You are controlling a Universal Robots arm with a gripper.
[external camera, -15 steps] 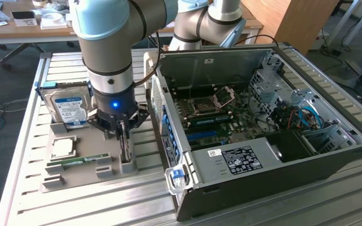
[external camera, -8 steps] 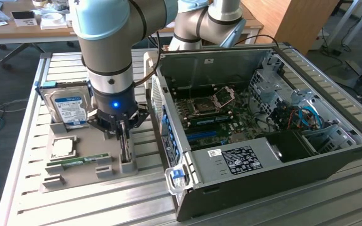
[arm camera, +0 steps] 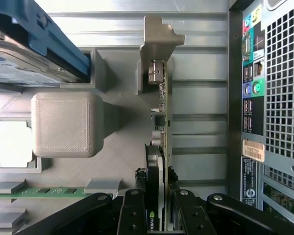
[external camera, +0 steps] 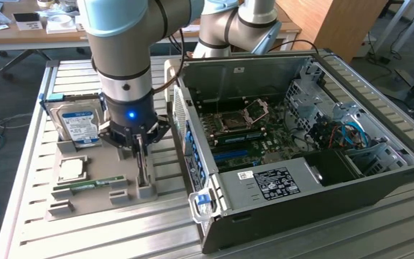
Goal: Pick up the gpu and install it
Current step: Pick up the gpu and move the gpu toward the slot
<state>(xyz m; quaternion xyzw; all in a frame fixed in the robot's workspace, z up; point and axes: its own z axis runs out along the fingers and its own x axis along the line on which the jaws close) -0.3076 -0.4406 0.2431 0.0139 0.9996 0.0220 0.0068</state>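
Black fingers closed on the gpu, one on each face of the card. It stands edge-on between them, seated in the grey holder tray on the worktop. Hard drive just beside the fingers, open computer case on their other side

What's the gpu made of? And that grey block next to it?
The gpu: a greenish circuit board, seen edge-on, with a pale, dull, metal-looking end bracket. The grey block: probably matte plastic, likely 3D-printed, given the fine diagonal lines across its face.
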